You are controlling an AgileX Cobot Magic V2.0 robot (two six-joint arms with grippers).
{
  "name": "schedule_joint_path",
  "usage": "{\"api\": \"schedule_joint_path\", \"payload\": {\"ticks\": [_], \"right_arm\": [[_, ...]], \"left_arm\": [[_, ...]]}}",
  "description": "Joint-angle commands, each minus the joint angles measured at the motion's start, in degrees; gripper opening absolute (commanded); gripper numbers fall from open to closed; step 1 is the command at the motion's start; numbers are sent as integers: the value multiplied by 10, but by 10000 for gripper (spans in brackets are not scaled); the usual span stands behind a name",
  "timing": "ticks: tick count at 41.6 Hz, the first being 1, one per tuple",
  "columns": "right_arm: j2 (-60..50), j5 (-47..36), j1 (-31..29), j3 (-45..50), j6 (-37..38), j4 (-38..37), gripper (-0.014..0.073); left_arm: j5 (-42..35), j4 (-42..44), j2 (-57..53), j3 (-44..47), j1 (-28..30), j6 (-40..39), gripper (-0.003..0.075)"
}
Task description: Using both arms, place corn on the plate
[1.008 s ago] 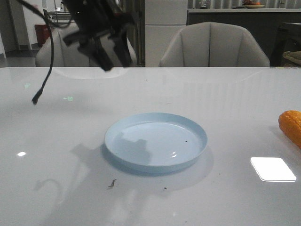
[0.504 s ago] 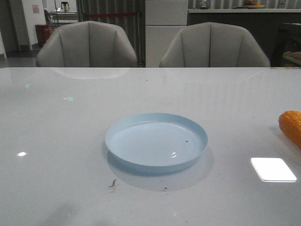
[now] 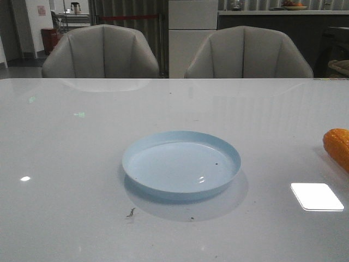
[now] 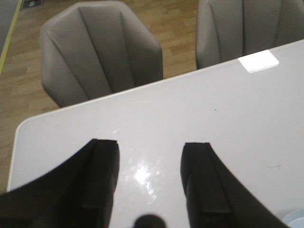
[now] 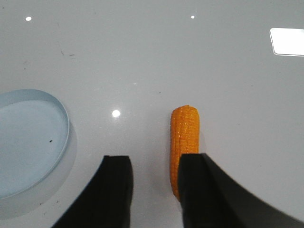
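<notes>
Left claw [image 4: 149,183] spread over bare tabletop [image 3: 82,147]. Plate [image 3: 181,164] mid-tabletop, empty. Corn [image 5: 184,142] well right of it, lying flat. Right claw [image 5: 154,190] spread short of corn; best centred over cob before closing.

glossy white table [image 3: 82,164] — two grey chairs [image 3: 101,52] behind | wood floor [image 4: 28,71] | dim room

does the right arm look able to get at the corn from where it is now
Probably yes. The right claw is open above the table short of the corn, which lies bare on the table with nothing on it; the plate sits apart to one side.
</notes>
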Motion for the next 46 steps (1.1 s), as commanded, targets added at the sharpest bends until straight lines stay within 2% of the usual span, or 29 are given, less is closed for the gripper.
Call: {"api": "schedule_joint_path", "payload": {"ticks": [1, 11, 15, 23, 27, 34, 41, 46], "right_arm": [[-2, -41, 1, -19, -2, 2, 363], [-2, -41, 1, -19, -2, 2, 363], [-2, -34, 1, -19, -2, 3, 363], [14, -13, 1, -25, -2, -7, 363], [43, -7, 1, -48, -2, -7, 363], [128, 36, 1, -128, -2, -10, 377], [225, 76, 1, -200, -2, -32, 523], [289, 80, 0, -228, -2, -32, 553]], "left_arm": [[-100, -4, -67, 79, 14, -6, 376], [-385, -23, -262, 483, 17, -6, 376], [-453, -29, -337, 629, 17, -6, 376], [-523, -56, -463, 840, 17, -6, 376], [-547, -63, -514, 911, 17, -6, 376], [-541, -64, -584, 969, 17, -6, 376], [-533, -65, -619, 979, 17, -6, 376], [-531, -65, -625, 979, 17, -6, 376]]}}
